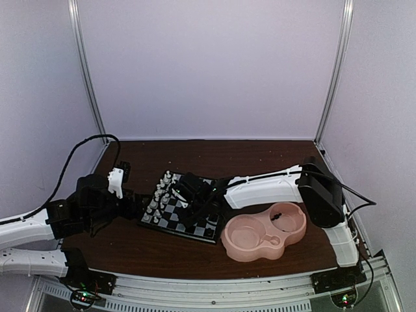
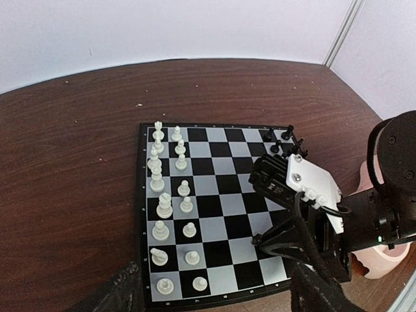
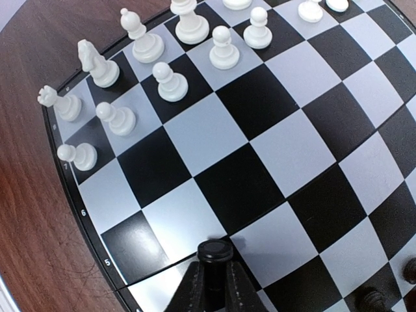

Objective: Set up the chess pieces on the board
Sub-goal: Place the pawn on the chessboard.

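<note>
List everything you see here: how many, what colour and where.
table: one, dark brown, under everything
board: one, black and pale checks, mid-table
white chess pieces: around sixteen, two rows along one board edge
black chess pieces: a few, opposite edge's far corner
held black piece: one, in right gripper above board
dish: one, pink, two bowls, right of board
dark items: few, in one bowl
left gripper: open, left of board
right gripper: shut on held black piece
</note>
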You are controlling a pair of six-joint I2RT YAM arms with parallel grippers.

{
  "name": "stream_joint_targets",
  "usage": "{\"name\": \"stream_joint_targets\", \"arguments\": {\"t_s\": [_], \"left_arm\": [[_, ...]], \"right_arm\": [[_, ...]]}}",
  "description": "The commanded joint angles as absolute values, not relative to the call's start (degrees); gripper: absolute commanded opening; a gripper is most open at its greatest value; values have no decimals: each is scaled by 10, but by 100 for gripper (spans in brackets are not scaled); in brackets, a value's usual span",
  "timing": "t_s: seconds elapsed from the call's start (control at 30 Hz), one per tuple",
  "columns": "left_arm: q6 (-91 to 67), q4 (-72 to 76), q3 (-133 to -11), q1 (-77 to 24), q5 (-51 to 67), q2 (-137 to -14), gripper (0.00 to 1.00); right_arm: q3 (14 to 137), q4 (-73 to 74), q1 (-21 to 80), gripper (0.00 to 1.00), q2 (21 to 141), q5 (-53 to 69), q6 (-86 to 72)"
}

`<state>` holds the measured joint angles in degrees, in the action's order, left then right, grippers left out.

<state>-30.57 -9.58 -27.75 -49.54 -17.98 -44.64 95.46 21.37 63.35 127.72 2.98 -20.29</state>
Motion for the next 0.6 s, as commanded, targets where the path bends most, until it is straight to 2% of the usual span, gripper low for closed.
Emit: {"name": "stream_joint_targets", "arguments": {"t_s": [0.0,0.2,0.43,0.57], "left_arm": [[-307,-85,-273,-492,-176,-448,80],[-307,-88,-272,-492,-177,-441,80],[-302,-91,-269,-492,-178,-440,80],[-295,-89,-266,-492,-176,-442,80]], "right_arm": [[941,218,633,12,1265,31,-197],[939,217,633,4,1264,31,-198],[927,227,634,5,1231,48,-203],[949,293,633,7,1224,65,-201]]}}
